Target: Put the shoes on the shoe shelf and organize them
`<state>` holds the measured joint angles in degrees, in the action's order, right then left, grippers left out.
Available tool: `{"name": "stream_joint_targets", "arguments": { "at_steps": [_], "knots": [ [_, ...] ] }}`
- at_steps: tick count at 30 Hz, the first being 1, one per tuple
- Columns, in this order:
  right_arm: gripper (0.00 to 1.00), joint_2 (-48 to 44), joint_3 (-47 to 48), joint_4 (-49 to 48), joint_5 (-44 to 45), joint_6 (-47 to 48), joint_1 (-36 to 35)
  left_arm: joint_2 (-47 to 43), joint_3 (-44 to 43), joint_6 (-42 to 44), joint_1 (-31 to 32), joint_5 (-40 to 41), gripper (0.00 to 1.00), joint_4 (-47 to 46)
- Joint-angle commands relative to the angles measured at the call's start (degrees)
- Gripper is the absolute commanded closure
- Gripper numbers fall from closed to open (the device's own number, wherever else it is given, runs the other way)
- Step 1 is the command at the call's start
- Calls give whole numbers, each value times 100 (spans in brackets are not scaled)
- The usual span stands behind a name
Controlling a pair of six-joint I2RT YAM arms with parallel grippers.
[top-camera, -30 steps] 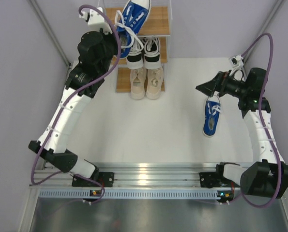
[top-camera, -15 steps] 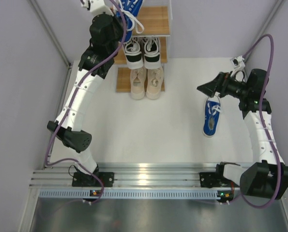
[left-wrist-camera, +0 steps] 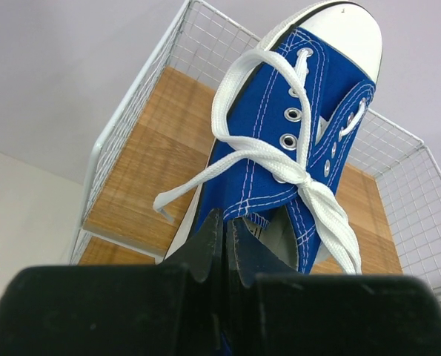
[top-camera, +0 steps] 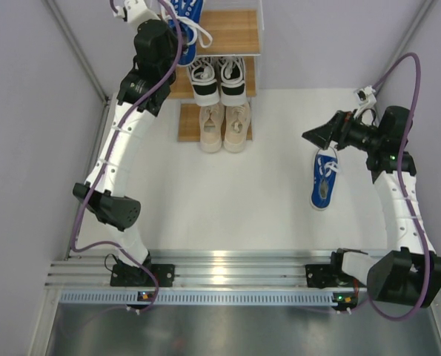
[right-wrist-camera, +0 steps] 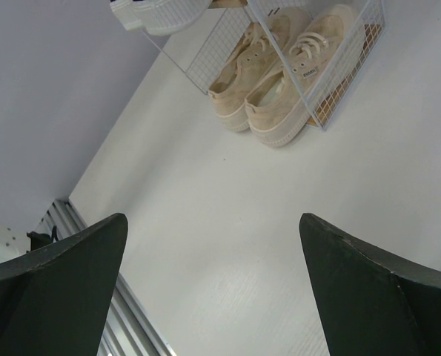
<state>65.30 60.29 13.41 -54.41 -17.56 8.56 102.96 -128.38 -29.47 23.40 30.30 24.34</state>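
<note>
Canvas, bright blue, with white laces and a white rubber toe cap: the held blue sneaker [left-wrist-camera: 261, 174] points toe-away from the left gripper [left-wrist-camera: 224, 241], over the top light-brown wooden board [left-wrist-camera: 135, 174] of the white-wire shoe shelf [top-camera: 242, 37]. The left fingers are nearly closed, pinching a thin edge of the shoe at its heel-side opening.

Handling (judgement): light. The upper is soft and folds under a pinch; the rubber sole is the stiff part. A hold on the collar lets the shoe swing and tilt, and it lies skewed across the board here. The loose lace ends [left-wrist-camera: 183, 200] could snag the wire mesh. Best hold for its mate is the heel collar, one finger inside and one outside.

Mate: the second blue sneaker [top-camera: 323, 178] lies on the white table [top-camera: 227, 200], well apart from the shelf and just beside the right gripper [top-camera: 313, 136]. The right fingers [right-wrist-camera: 57, 285] are spread wide, holding nothing.

Shelved: black-and-white patterned pair [top-camera: 219, 78] on the middle tier, beige pair [top-camera: 224, 122] on the bottom tier.

Hidden:
- Cannot tell whether the held sneaker's sole touches the board; the gripper body blocks the heel.
- The overhead view cuts off its toe at the frame edge, and the left arm covers the left part of the upper boards.
- The right wrist view shows only a sliver of the second blue sneaker, at its right edge.
</note>
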Motion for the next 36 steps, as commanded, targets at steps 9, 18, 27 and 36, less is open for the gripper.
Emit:
{"name": "stream_joint_targets", "arguments": {
  "at_steps": [9,18,27,36],
  "knots": [
    [1,-254,-61,-119,-26,69,120,-48,-320,-462,-19,-139,89,-623],
    [1,-298,-79,-110,-26,51,137,-188,-206,-515,-19,-192,81,-623],
    [1,-307,-70,-111,-43,42,146,-303,-117,-559,-19,-209,71,-632],
    [1,-334,-79,-128,-43,33,146,-417,-179,-533,-19,-367,83,-764]
  ]
}}
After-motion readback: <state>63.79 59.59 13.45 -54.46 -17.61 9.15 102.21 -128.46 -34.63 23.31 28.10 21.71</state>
